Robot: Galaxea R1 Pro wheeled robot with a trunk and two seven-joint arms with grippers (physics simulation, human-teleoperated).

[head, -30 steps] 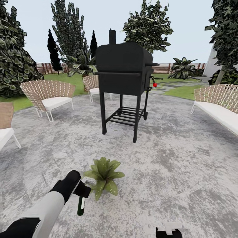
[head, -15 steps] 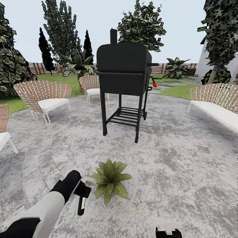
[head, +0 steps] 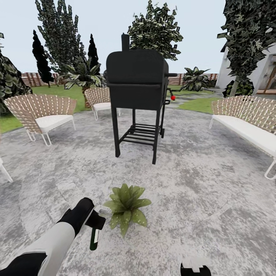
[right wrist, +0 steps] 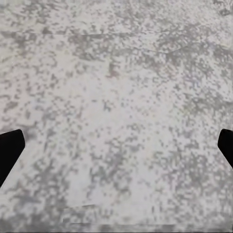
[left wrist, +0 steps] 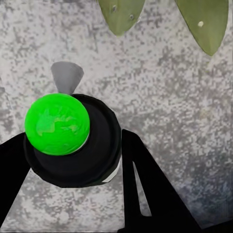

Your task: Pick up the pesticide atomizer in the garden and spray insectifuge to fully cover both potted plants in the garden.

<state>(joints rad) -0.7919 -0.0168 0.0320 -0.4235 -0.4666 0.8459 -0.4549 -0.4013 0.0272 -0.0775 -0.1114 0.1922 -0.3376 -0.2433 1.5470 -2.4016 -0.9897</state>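
While the left gripper (head: 96,224) pinches the spray bottle (head: 94,238) between its fingers, the bottle hangs low over the stone patio (head: 199,184), its dark green body pointing down and its black head held by the gripper. In the left wrist view the bottle (left wrist: 68,138) is seen end on, a bright green round end inside a black ring, with black fingers (left wrist: 145,189) pressed against both sides and a small grey nozzle pointing toward two speckled leaf tips. Just beside the bottle, on the side toward the robot's right, a potted plant (head: 126,209) sits on the patio, a low rosette of pointed, pale-speckled green leaves; its nearest leaves reach almost to the gripper.

The right gripper (head: 195,268) shows at the bottom edge of the head view, well apart from the plant. In the right wrist view its two dark fingertips (right wrist: 10,150) stand far apart at the edges, spread wide over bare grey stone with nothing between them.

Beyond the plant a black grill (head: 136,92) stands on four legs with a slatted shelf below. Woven chairs (head: 40,115) with white cushions ring the patio, and a woven bench (head: 245,119) stands at the right. Behind them lie lawn, a wooden fence (head: 34,79) and dark trees.
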